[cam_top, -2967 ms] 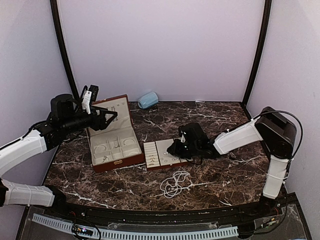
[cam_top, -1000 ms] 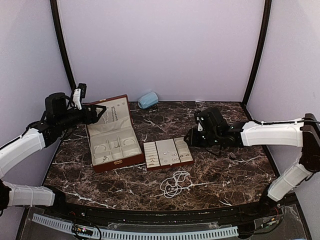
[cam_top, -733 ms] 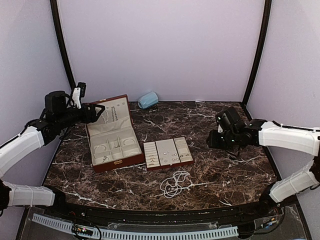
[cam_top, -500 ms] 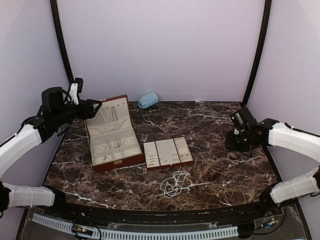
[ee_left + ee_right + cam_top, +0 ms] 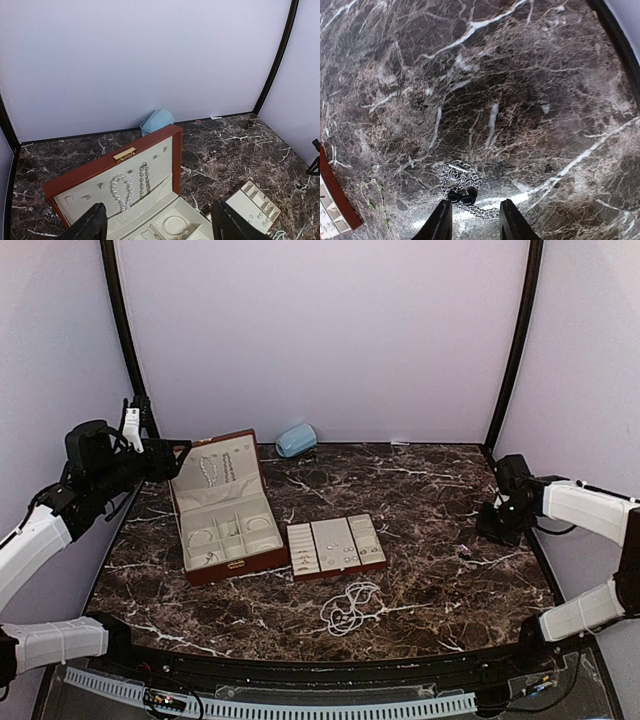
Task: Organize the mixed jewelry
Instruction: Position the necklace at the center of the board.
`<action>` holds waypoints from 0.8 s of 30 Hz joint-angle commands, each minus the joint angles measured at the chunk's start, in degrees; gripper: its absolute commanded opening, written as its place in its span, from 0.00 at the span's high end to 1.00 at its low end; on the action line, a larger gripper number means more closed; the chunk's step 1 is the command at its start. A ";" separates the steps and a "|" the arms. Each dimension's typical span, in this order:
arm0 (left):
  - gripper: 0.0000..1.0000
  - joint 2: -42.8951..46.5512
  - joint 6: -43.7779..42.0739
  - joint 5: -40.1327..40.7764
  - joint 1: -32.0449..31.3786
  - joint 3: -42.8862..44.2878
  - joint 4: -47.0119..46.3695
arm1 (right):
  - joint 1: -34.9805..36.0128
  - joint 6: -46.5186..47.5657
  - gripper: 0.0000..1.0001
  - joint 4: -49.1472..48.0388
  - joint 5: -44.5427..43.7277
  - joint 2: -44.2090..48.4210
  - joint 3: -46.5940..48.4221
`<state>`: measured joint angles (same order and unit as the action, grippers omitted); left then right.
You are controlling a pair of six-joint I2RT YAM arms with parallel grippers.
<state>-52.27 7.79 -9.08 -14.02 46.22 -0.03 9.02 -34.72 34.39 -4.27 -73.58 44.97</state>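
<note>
Currently the silver chain bracelet [image 5: 457, 176] lies bunched on the table [image 5: 520, 75], just ahead of the right tool [image 5: 475, 210], which stands released and empty. Near the open case [image 5: 160, 136], the left tool [image 5: 159, 210] is likewise released. Recommendation: descend squarely over the bunched links, clench fully, lift slowly.

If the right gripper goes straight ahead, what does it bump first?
The right gripper would probably meet the silver chain lying on the table just ahead, though depth is unclear.
</note>
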 commanded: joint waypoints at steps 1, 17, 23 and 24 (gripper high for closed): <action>0.26 0.87 -0.10 -0.21 0.24 -0.21 -0.49 | -0.05 2.71 0.66 -2.49 5.21 -4.84 -0.14; 0.26 1.01 0.36 -1.27 0.24 -0.43 -0.75 | 5.74 1.19 0.76 -1.57 -3.04 -11.25 1.19; 0.26 0.52 0.55 -1.82 0.27 -0.34 -0.98 | 6.24 -0.47 0.76 -3.56 -1.73 -10.07 -0.84; 0.26 0.46 0.55 -1.91 0.29 -0.34 -0.95 | 6.58 -0.30 0.75 -4.19 -1.26 -10.27 -1.11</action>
<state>-51.83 7.92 -10.00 -14.02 46.22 -0.08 14.66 -33.71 32.34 -5.58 -84.99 45.06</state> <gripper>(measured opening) 0.741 0.242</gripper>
